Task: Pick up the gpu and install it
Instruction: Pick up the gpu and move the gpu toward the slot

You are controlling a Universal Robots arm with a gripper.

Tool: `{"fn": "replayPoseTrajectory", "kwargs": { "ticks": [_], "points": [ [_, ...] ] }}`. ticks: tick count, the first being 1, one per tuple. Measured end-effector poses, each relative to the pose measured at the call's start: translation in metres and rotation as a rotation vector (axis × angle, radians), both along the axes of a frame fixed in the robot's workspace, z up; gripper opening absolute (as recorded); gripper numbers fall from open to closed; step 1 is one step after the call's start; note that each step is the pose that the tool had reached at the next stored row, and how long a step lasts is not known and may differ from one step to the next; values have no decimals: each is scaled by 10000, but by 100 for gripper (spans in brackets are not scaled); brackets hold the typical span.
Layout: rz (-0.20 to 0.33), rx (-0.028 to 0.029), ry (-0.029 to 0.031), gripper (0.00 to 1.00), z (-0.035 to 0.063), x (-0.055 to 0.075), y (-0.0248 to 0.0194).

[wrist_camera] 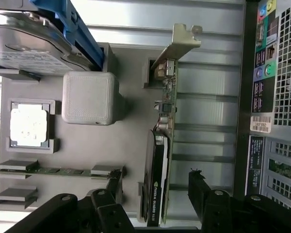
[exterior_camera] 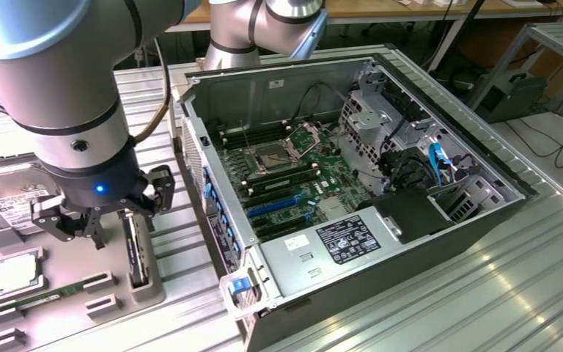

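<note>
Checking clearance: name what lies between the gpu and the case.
Wrist view: only bare table slats between gpu and case, plus one finger of the gripper.

Under my gripper [exterior_camera: 123, 218], the thin dark gpu card with silver bracket [exterior_camera: 137, 253] stands on edge in the grey moulded tray [exterior_camera: 71, 260]. The open metal computer case [exterior_camera: 360, 183] lies just beside the gripper, on the exterior view's right.
</note>
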State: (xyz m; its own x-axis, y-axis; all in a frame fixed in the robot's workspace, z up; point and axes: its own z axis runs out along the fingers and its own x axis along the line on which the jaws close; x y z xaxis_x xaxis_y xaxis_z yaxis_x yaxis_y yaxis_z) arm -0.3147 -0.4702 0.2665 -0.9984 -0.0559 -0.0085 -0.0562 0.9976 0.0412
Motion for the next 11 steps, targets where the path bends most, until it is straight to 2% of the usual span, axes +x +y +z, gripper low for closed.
{"fn": "replayPoseTrajectory", "kwargs": {
  "ticks": [11],
  "points": [
    [-75,0,1,66,-199,0,0]
  ]
}}
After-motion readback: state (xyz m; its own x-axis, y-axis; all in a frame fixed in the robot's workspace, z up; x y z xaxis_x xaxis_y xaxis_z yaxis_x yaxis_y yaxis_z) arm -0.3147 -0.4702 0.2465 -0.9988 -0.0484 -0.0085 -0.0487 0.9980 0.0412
